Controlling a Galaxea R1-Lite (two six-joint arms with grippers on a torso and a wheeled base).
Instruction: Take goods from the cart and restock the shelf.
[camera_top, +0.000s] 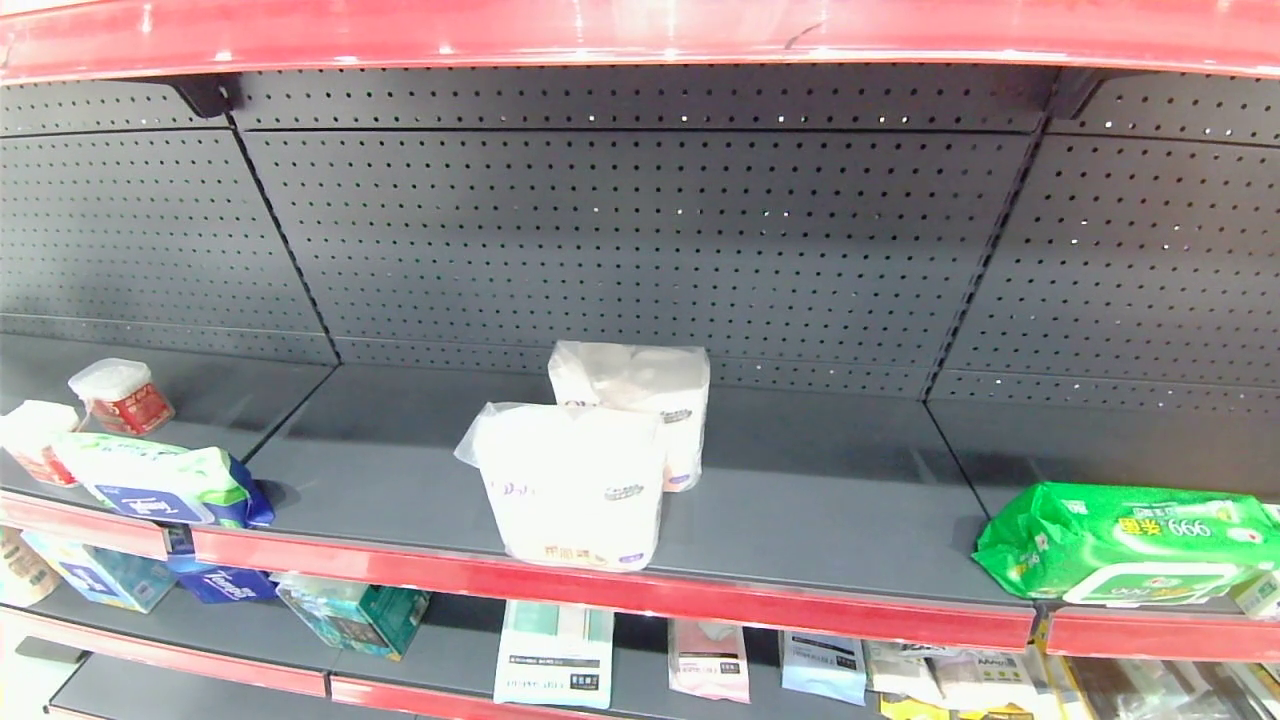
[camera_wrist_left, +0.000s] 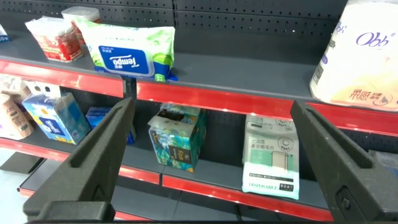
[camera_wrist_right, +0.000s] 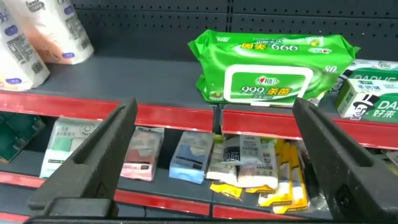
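Two white plastic-wrapped packs of paper stand upright near the middle of the dark grey shelf (camera_top: 820, 490): the front pack (camera_top: 572, 485) sits at the red front edge strip (camera_top: 760, 603), and the rear pack (camera_top: 640, 395) stands close behind it, a little to the robot's right. Whether the two touch cannot be told. Behind them rises a black perforated back panel (camera_top: 640, 230). Well apart to the right, a green pack of wet wipes (camera_top: 1120, 545) stands on its long side at the front edge, with a green and white box (camera_wrist_right: 370, 96) just beside it. At the left end of the same level, a blue and green wipes pack (camera_top: 160, 480) leans over the edge strip, and a small red tub (camera_top: 120, 395) with a clear lid and a red and white pack stand behind it. On the lower shelf (camera_top: 250, 635) stand a teal tissue box (camera_top: 350, 615), a white hanging pack (camera_top: 555, 655), a pink pouch (camera_top: 708, 660), a pale blue pouch (camera_top: 822, 665) and yellow packets (camera_wrist_right: 286, 180). The left claw (camera_wrist_left: 212, 109) hangs released in front of the shelf, its two black fingers (camera_wrist_left: 93, 155) spread wide with nothing between them, facing the teal box. The right claw (camera_wrist_right: 215, 106) is likewise released and holds nothing, facing the green wipes.
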